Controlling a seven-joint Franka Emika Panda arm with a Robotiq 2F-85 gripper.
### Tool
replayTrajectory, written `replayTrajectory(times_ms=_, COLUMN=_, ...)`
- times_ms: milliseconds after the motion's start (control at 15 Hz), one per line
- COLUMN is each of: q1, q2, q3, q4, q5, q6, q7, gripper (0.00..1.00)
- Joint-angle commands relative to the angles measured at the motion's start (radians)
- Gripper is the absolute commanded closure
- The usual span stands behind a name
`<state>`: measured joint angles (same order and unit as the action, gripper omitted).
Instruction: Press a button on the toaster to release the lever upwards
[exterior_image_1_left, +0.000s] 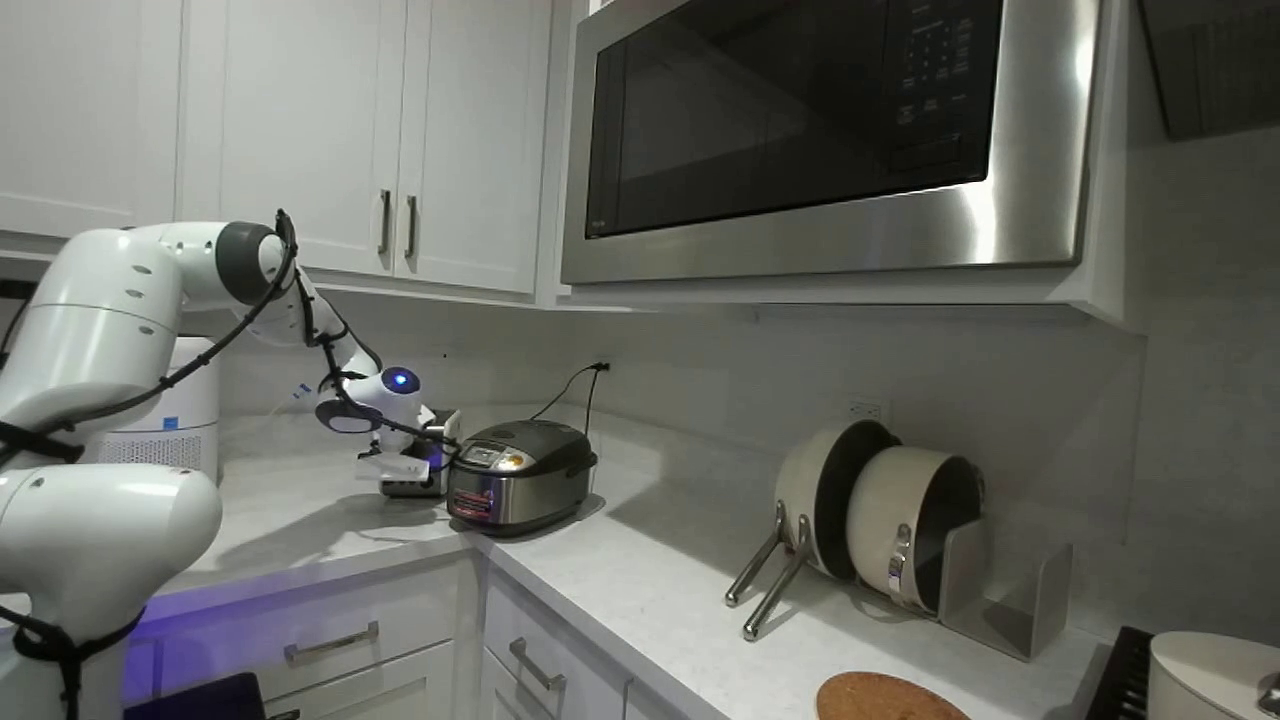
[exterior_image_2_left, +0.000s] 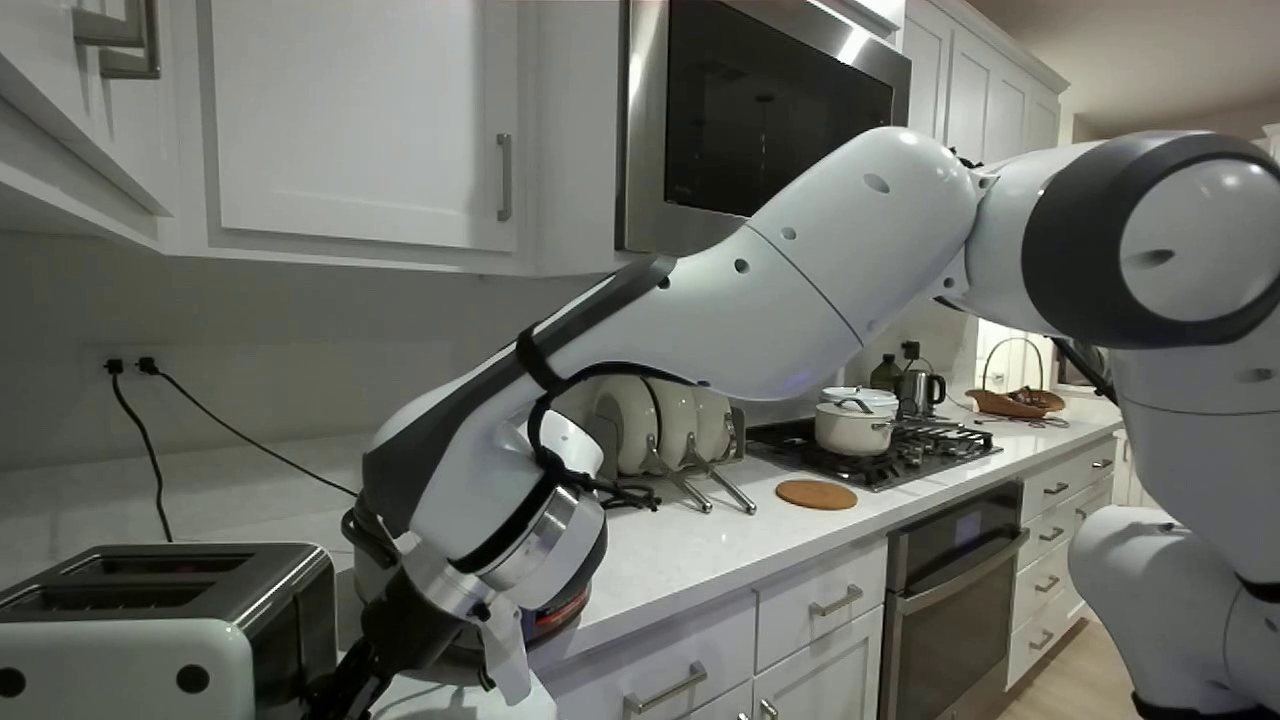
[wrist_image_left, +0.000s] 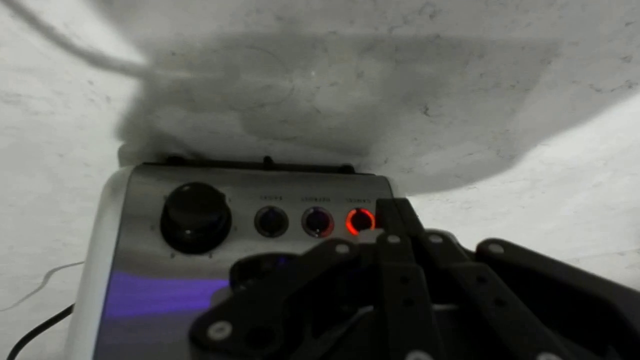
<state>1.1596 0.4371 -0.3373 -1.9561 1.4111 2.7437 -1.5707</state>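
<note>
The toaster (exterior_image_2_left: 110, 650) has a steel top with two slots, a light side and a dark end; it stands at the lower left in an exterior view. Its base (exterior_image_1_left: 412, 489) shows behind my wrist in an exterior view. In the wrist view its steel panel (wrist_image_left: 240, 192) carries a black knob (wrist_image_left: 195, 218), two dark buttons and a red-lit cancel button (wrist_image_left: 360, 221). A dark rounded part, perhaps the lever (wrist_image_left: 260, 267), is partly covered by my gripper (wrist_image_left: 396, 202). The gripper is shut and empty, its tips just beside the red-lit button; contact cannot be told.
A steel-and-black rice cooker (exterior_image_1_left: 525, 480) stands close beside the toaster and my wrist. Black cords (exterior_image_2_left: 150, 460) run to the wall outlet. Pans in a rack (exterior_image_1_left: 900, 520) stand along the counter. A white cylindrical appliance (exterior_image_1_left: 175, 425) stands behind the arm. Cabinets and the microwave (exterior_image_1_left: 800, 130) hang above.
</note>
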Motion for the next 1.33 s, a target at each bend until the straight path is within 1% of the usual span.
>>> replayTrajectory(times_ms=0, q1=-0.021, q2=0.052, q3=0.01, q4=0.062, q5=0.03, q6=-0.008, q7=-0.057, gripper=1.0)
replayTrajectory(times_ms=267, q1=-0.012, q2=0.067, q3=0.005, q4=0.068, q5=0.012, q6=0.008, q7=-0.038, gripper=1.0)
replayTrajectory(times_ms=800, q1=0.036, q2=0.085, q3=-0.001, q4=0.07, q5=-0.012, q6=0.133, q7=-0.021, gripper=1.0)
replayTrajectory(times_ms=1267, q1=0.066, q2=0.087, q3=-0.013, q4=0.054, q5=-0.08, q6=0.207, q7=0.007, gripper=1.0)
